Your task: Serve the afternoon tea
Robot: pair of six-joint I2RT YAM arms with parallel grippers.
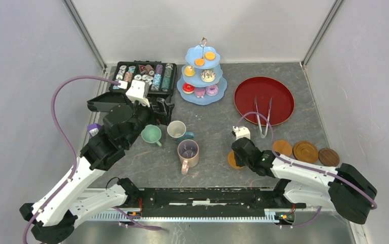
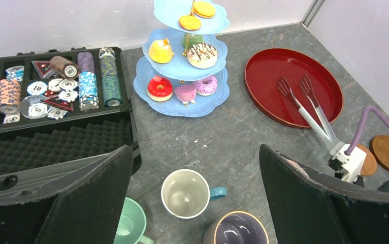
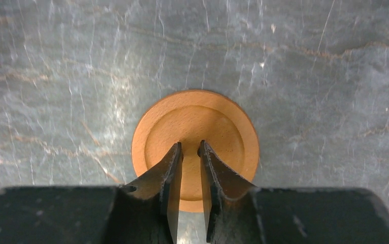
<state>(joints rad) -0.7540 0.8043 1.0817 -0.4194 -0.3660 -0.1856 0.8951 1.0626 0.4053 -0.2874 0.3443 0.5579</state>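
Note:
My left gripper (image 1: 162, 109) is wide open and empty, held above three mugs: mint green (image 1: 151, 134), white-and-blue (image 1: 176, 130) and tall pink-purple (image 1: 188, 152). In the left wrist view the white-and-blue mug (image 2: 185, 195) lies between my fingers (image 2: 80, 203), well below them. My right gripper (image 1: 237, 155) points down at a light brown coaster (image 3: 207, 117) lying flat on the table; its jaws are almost together and hold nothing. Three more coasters (image 1: 305, 151) sit to the right. The pale-blue stand (image 1: 221, 91) holds several pastries (image 1: 207, 75). The olive mug is not in view.
An open black case of chips (image 1: 141, 76) stands at the back left, close beside my left gripper. A red round tray (image 1: 279, 96) holds metal tongs (image 1: 262, 117) at the back right. Grey walls close in on three sides.

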